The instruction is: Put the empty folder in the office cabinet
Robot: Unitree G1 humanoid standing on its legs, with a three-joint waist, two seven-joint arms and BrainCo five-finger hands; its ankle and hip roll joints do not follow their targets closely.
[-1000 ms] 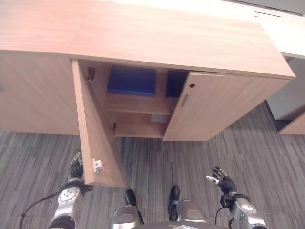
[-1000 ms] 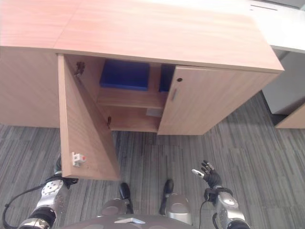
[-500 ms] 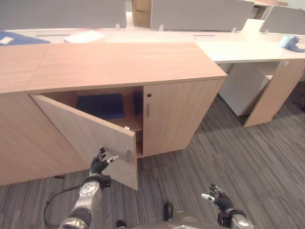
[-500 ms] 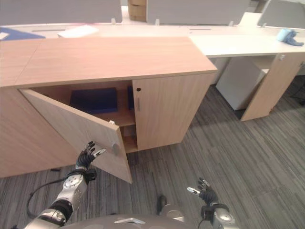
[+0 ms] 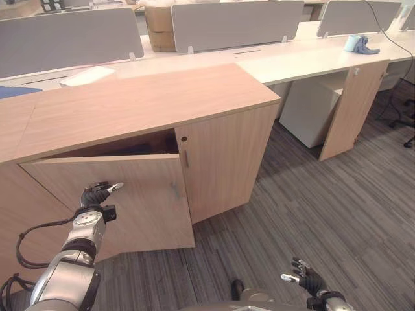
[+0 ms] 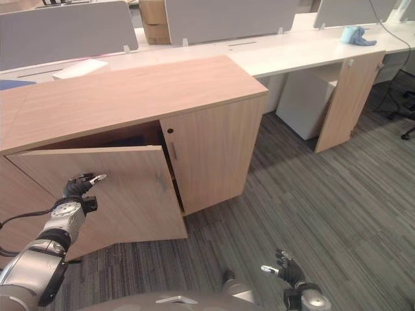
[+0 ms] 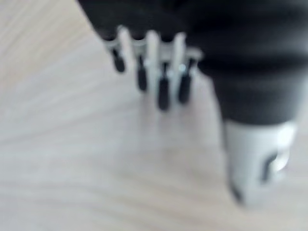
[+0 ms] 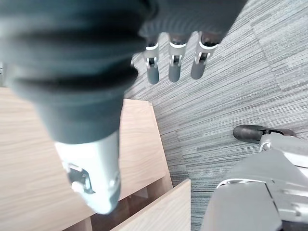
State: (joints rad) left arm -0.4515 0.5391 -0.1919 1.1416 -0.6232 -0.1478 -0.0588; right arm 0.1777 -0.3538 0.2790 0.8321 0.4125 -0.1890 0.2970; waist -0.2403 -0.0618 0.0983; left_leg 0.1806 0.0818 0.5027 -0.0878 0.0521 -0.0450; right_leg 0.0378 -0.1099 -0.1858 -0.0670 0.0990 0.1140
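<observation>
In the left eye view, the left hand (image 5: 97, 193) is raised against the outer face of the light wooden left cabinet door (image 5: 139, 207), fingers loosely extended and holding nothing, their tips at or just off the panel. That door is swung nearly closed, leaving a narrow dark gap under the long light wooden cabinet top (image 5: 142, 103); the right wooden cabinet door (image 5: 224, 162) beside it is fully closed. The folder cannot be made out in that dark gap, so its place relative to the hand cannot be told. The right hand (image 5: 305, 282) hangs low over the grey striped carpet floor (image 5: 324, 207), well apart from the cabinet, fingers spread and empty. Behind the cabinet runs a white desk (image 5: 305, 58) with grey divider panels (image 5: 237, 23), a brown cardboard box (image 5: 159, 26) between the panels, and a light blue crumpled cloth (image 5: 358, 44) at the far end. The right eye view shows the same arrangement: the left hand at the nearly shut door and the right hand (image 6: 285, 271) open above the carpet. In the left wrist view, straight dark-tipped fingers (image 7: 161, 86) point at pale wood grain very close by; contact cannot be told. In the right wrist view, relaxed fingers (image 8: 174, 67) hang over the carpet with nothing between them.
</observation>
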